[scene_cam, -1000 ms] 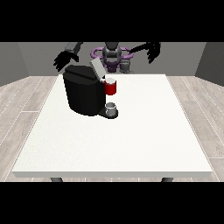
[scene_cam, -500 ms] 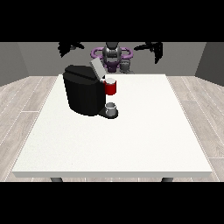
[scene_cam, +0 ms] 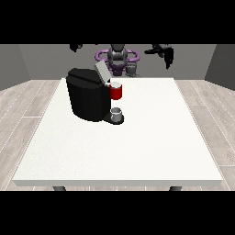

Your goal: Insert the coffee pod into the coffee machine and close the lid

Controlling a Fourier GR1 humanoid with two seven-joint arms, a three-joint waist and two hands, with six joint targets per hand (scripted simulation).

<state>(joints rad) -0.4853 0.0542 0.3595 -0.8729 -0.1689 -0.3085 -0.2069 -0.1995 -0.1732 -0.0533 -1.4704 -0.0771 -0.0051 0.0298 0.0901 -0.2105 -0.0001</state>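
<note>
Two robot hands are hanging high behind the bench's far edge, and I am reading neither one's fingers clearly: the robot hand at the view's right [scene_cam: 164, 53] shows as a dark cluster, the robot hand at the view's left [scene_cam: 75, 47] is barely peeking in. I cannot tell whether either is holding anything. The coffee machine [scene_cam: 89, 95] is sitting left of centre on the bench [scene_cam: 151, 137], its lid [scene_cam: 101, 72] tilting up, open. A red thing at the machine [scene_cam: 116, 91] is showing under that lid; a grey thing [scene_cam: 117, 112] is resting at the base, and I cannot call it the coffee pod. I am judging the left-side hand nearer the machine; open room is lying to the right.
</note>
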